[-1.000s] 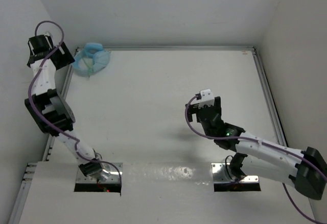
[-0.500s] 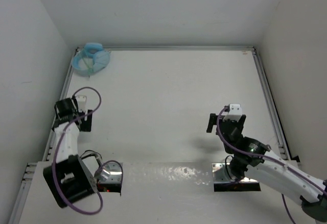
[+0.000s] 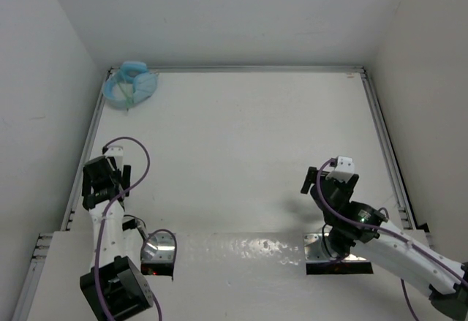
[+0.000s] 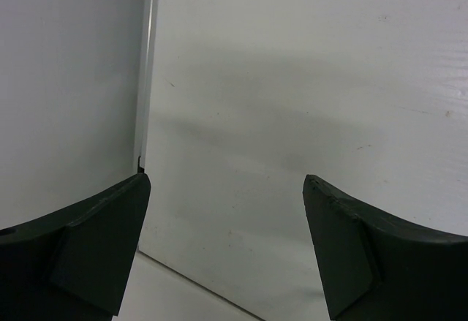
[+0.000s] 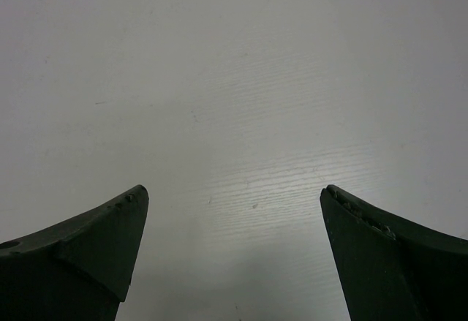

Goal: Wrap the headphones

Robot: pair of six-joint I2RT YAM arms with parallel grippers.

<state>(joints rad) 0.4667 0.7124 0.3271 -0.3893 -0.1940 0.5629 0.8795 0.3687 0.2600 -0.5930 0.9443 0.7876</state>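
The light blue headphones [image 3: 129,85] lie in the table's far left corner, with their thin pale cable bunched over the earcups. My left gripper [image 3: 103,180] hovers near the left rail, well in front of them, jaws open and nothing between them [image 4: 225,183]. My right gripper [image 3: 330,181] hangs over the near right part of the table, also open and holding nothing [image 5: 232,189]. Neither wrist view shows the headphones; both show bare white tabletop.
A metal rail [image 3: 88,142] runs along the table's left edge, and another [image 3: 385,145] along the right. White walls enclose the table on three sides. The rail [image 4: 147,65] also appears in the left wrist view beside the left finger.
The left arm swung from the far left corner beside the headphones back toward its base. The right arm also pulled back toward the near edge. The headphones stayed put.
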